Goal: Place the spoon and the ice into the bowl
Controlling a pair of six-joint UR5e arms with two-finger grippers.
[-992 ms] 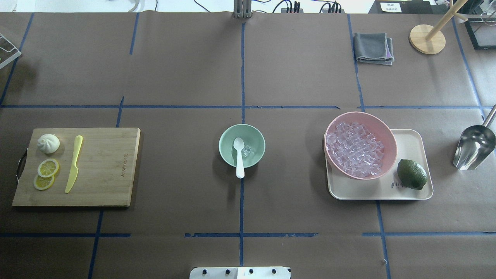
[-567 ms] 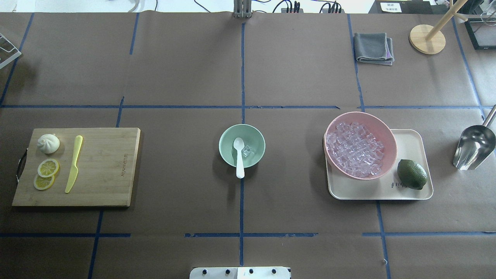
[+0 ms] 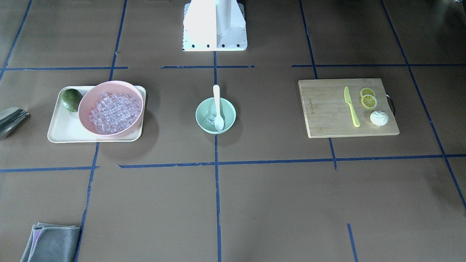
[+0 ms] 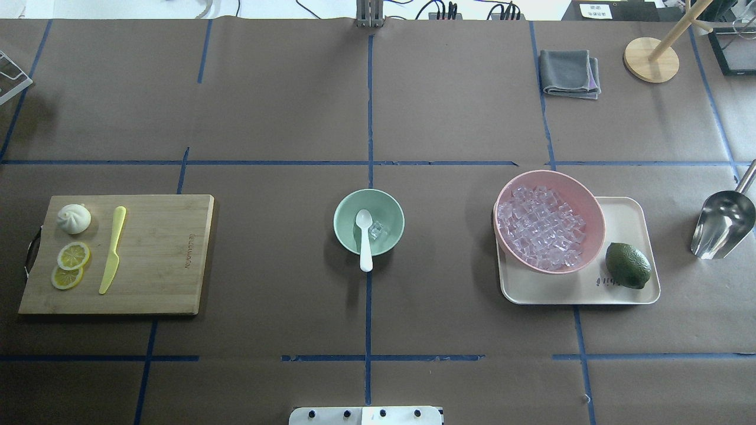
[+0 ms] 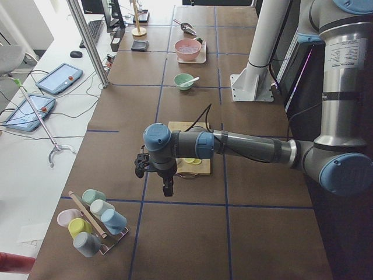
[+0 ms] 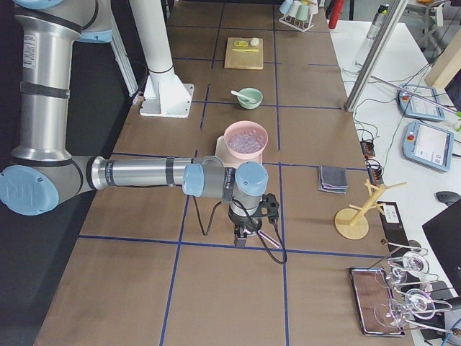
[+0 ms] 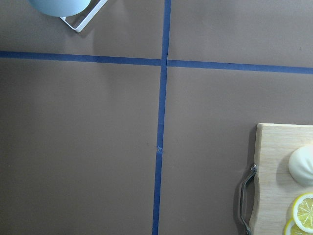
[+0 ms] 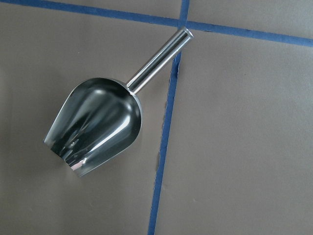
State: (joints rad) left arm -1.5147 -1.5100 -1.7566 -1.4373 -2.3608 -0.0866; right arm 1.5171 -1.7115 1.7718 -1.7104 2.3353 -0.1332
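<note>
Spoon (image 4: 365, 239) lay in bowl (image 4: 341, 219): scoop down inside, handle propped over rim on robot's side, jutting out. Ice (image 4: 376, 229) sat in bowl too, small clear lump just beside scoop. Task looked done, or near it. Bulk of cubes sat in pink bowl (image 4: 585, 200) on tray (image 4: 626, 218).

Left gripper (image 5: 167, 188) hung out beyond cutting board (image 4: 165, 260), right gripper (image 6: 243, 234) above metal scoop (image 8: 98, 122). Fingers spread or pressed together? Could not tell for either.

Bare paper all round bowl; board and tray well apart from it. Overhanging handle was the only snag.

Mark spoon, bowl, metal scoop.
spoon (image 4: 365, 247): overhead view, mid handle.
bowl (image 4: 345, 229): overhead view, bare inner wall.
scoop (image 8: 98, 122): right wrist view, inside of its pan.
</note>
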